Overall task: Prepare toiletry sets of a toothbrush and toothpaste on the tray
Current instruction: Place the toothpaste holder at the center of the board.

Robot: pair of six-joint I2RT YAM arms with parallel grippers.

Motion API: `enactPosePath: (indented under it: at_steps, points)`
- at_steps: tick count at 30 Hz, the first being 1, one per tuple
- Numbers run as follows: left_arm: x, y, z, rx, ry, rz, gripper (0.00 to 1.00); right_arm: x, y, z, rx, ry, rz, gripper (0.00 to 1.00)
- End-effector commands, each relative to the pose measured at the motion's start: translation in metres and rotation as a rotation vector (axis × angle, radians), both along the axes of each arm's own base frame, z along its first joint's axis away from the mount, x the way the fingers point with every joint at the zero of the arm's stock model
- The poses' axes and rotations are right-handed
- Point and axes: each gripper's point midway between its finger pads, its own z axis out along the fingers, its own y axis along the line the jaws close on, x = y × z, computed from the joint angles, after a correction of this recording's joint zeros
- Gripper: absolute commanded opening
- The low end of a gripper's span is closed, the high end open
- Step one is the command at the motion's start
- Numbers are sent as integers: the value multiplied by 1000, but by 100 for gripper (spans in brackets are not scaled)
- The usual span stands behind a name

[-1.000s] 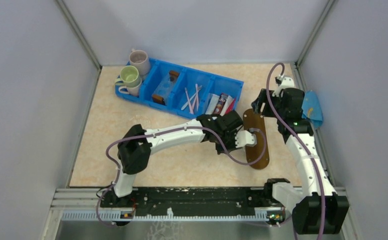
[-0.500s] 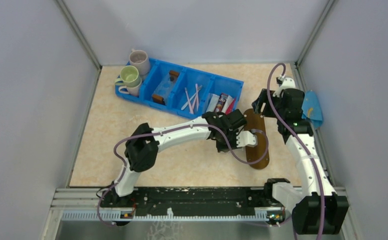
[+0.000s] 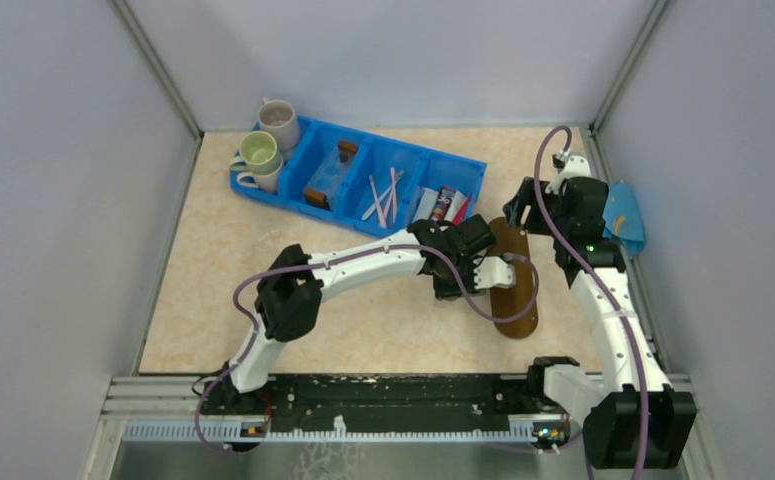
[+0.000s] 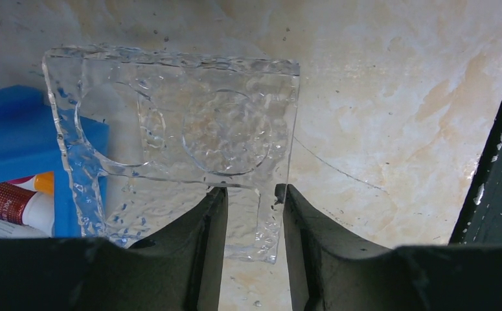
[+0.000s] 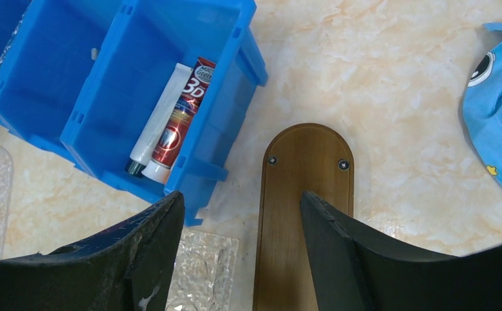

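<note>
Jaws on the left gripper point(image 4: 249, 191) straddle one edge of a clear knobbly holder point(image 4: 183, 129), which lies on the bench point(image 5: 377, 78) just left of the tray point(image 5: 303, 162). Whether they pinch it or stand free of it I cannot tell. The right gripper point(image 5: 241, 194) hangs above the far rounded end of the tray, its jaws spread wide with nothing between them. The tray lies flat on the bench, two screws showing at that end. Just left of the tray stands a blue bin point(image 5: 251, 58). Its compartment nearest the tray holds a red toothpaste tube point(image 5: 182, 110) and a white tube point(image 5: 160, 120) side by side. The next compartment away from the tray holds the toothbrushes point(image 3: 383, 196). A blue cloth point(image 5: 501, 110) lies right of the tray.
</note>
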Motion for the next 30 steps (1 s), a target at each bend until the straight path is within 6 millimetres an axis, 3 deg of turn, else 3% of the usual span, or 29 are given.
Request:
enactPosePath:
  at_steps: [1, 14, 18, 21, 25, 28, 30]
  points:
    - [12, -2, 8, -11, -32, 20, 44, 4, -4, 21, 7, -76, -19, 66]
    - [-5, -22, 64, -262, 1, 19, 44, 4, -1, 19, 14, -72, -3, 65]
    - [-13, -17, 85, -353, 5, 36, 45, 4, 2, 19, 18, -71, 15, 65]
    - [-19, -8, 103, -441, -1, 92, 44, 2, 8, 19, 20, -69, 57, 64]
    - [-20, 18, 123, -577, -12, 238, 33, -5, 26, 18, -2, -85, 213, 64]
    - [-18, 46, 124, -661, -5, 393, 21, -22, 50, 17, -36, -117, 438, 58]
    - [-18, 63, 105, -683, 39, 482, 14, -37, 65, 12, -50, -135, 583, 50]
